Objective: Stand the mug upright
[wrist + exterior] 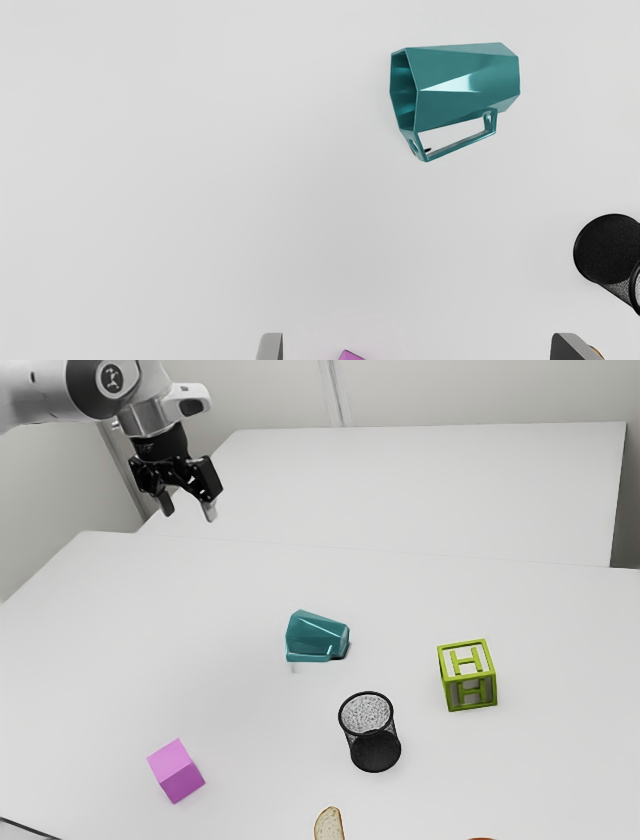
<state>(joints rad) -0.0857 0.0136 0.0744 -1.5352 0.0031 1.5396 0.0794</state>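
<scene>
At the exterior view's left, the claw [189, 512] hangs, fingers apart. Open table [220, 590] separates it from the teal mug [318, 638], lying lengthwise across the exterior view, mouth left, base right. Rightward stand a mesh cup [375, 751] and green block [467, 661].

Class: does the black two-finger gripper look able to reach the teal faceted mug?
Probably yes: the gripper is open, and nothing stands between it and the mug, lying on its side.

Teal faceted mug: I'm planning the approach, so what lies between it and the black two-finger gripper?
In the exterior view, bare white table lies between the gripper and the mug.
</scene>
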